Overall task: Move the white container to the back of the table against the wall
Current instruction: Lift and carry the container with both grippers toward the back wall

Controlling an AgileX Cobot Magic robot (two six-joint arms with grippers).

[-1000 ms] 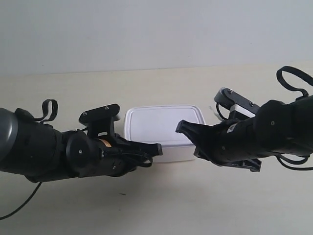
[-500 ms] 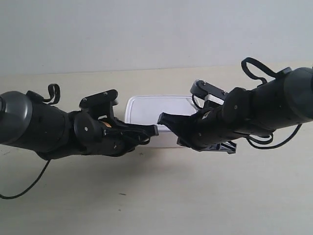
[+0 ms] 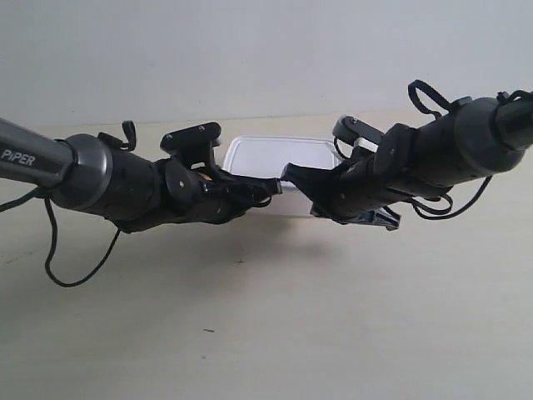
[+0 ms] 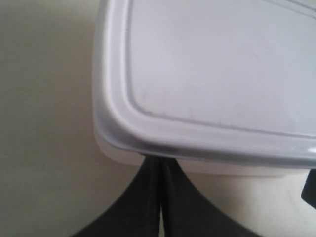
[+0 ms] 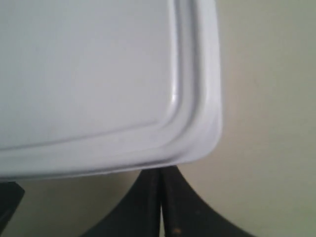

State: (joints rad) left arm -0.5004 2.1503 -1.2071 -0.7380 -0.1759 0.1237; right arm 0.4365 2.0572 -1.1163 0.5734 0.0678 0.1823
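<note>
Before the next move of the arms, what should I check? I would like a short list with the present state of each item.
1. Left jaws shut, tips at the container's near side under the lid rim: ok.
2. Right jaws shut, tips at the same side near the other corner: ok.
3. Lid on and lying flat: ok.
4. Container against the wall: not ok, a strip of table shows behind it.
5. Both jaws pressing equally hard: cannot tell.
</note>
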